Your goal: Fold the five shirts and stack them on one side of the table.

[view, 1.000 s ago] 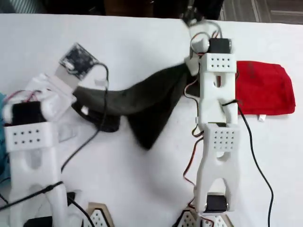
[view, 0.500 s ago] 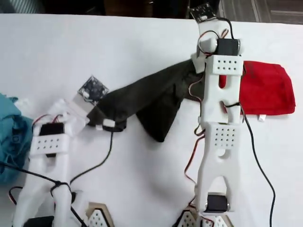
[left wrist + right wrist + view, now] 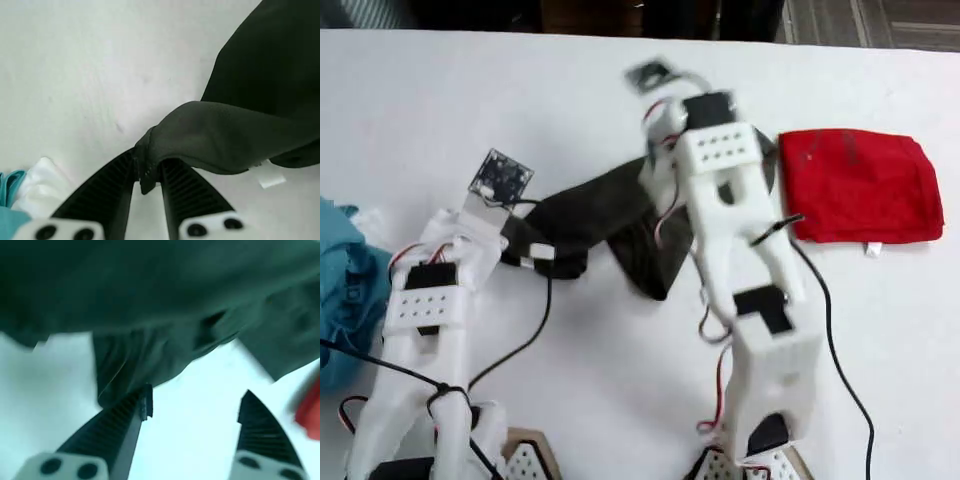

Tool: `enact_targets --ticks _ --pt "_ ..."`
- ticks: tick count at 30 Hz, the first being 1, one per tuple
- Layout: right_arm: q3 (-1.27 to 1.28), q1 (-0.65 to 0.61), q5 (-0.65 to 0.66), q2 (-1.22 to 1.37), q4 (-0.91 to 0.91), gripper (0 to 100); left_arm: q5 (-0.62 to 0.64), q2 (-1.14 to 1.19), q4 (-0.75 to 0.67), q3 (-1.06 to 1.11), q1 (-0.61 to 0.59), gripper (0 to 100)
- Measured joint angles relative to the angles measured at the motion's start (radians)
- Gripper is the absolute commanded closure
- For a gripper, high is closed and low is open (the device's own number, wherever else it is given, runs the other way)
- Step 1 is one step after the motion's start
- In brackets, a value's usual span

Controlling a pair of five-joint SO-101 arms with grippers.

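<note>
There is room on the far left of the surface (image 3: 450, 90) and at the front middle. The dark shirt (image 3: 590, 205) blocks the middle, the red shirt (image 3: 860, 185) the right, the teal shirt (image 3: 340, 290) the left edge.

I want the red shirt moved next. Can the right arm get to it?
Probably yes. The red shirt lies flat beside it with nothing on top, and the right gripper is open and empty, hovering by the dark shirt.

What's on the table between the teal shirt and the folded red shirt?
In the high view, the dark shirt lies between the teal shirt and the red shirt, partly under the right arm.
</note>
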Motion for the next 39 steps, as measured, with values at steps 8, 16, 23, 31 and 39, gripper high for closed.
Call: enact_targets --ticks 8,16,23,31,39 --pt "0.522 -0.112 -0.008 -0.133 -0.229 69.6 0.000 0.000 -0.003 0.000 -0.002 97" --pt "0.651 -0.180 -0.008 -0.135 -0.315 69.7 0.000 0.000 -0.003 0.000 0.000 97" --pt "0.651 -0.235 -0.008 -0.135 -0.321 69.7 0.000 0.000 -0.003 0.000 0.000 97" --pt "0.657 -0.232 -0.008 -0.118 -0.373 69.7 0.000 0.000 -0.003 0.000 0.002 97" --pt "0.658 -0.232 -0.008 -0.072 -0.411 84.6 0.000 0.000 -0.003 0.003 0.000 97"
